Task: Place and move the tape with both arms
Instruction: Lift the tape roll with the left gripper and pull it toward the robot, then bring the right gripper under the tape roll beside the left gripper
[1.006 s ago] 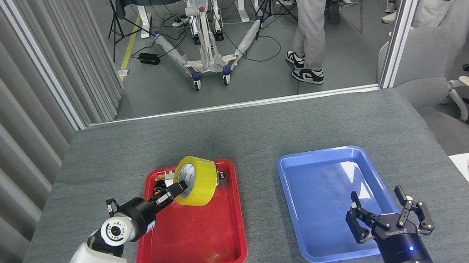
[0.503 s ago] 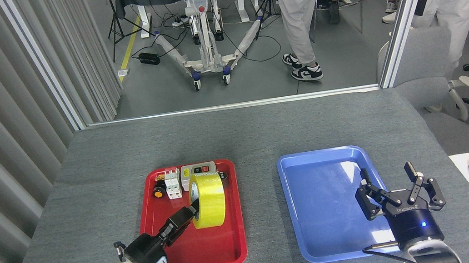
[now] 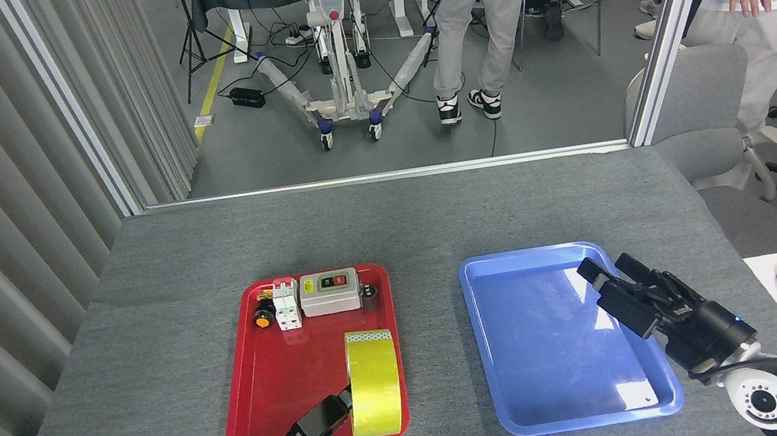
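Tape (image 3: 374, 383) upright, in the air over red tray's lower right, pinched by my left gripper (image 3: 343, 405); right gripper (image 3: 615, 285) over blue tray (image 3: 529, 350), spread unclear

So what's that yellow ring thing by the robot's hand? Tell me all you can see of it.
It is the tape, a wide roll of glossy, see-through yellow packing tape, held upright with its broad band facing the camera. It is held in the air above the near right corner of the red tray. The left gripper is shut on it from the left side, and its core is hidden, as the roll is edge-on.
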